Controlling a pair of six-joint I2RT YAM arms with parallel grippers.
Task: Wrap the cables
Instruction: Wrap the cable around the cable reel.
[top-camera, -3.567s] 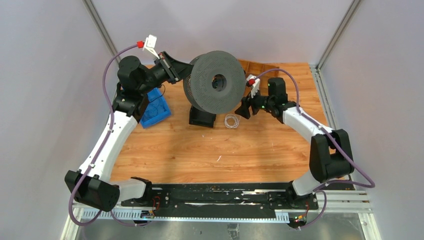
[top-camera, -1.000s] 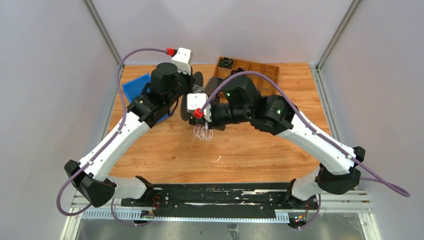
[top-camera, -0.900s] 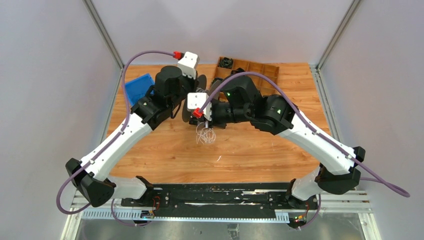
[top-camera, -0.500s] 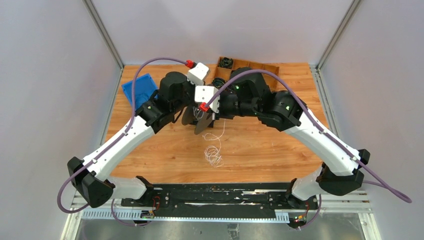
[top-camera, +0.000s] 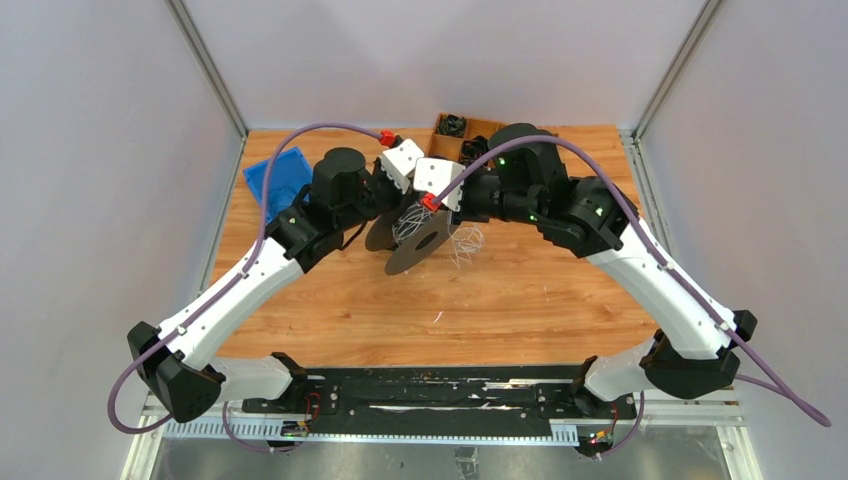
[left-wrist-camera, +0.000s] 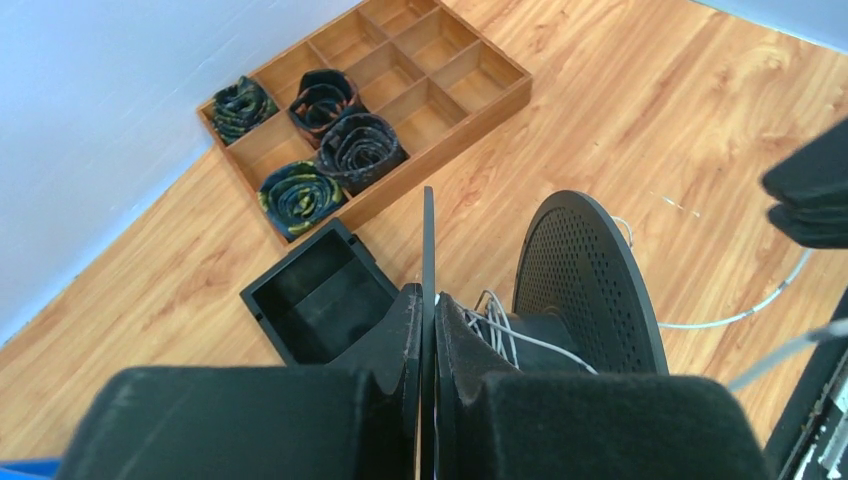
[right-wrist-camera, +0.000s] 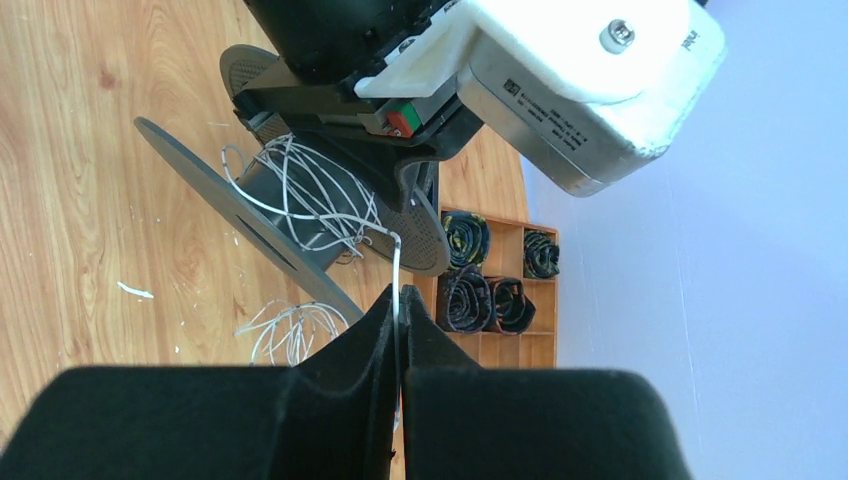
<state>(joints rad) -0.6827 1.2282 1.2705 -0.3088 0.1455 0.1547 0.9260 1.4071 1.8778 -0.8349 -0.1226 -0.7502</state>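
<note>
Tilted black spool, white cables looped on and beside it

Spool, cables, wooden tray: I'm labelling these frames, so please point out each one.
spool (left-wrist-camera: 590, 285): left wrist view, middle of its perforated flange.
cables (right-wrist-camera: 300, 190): right wrist view, loops wound on the hub.
wooden tray (left-wrist-camera: 450, 148): left wrist view, its near outer wall.

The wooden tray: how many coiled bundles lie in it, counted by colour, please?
Black-and-green bundles: 2
Black-and-orange bundles: 2
Total in the wooden tray: 4
</note>
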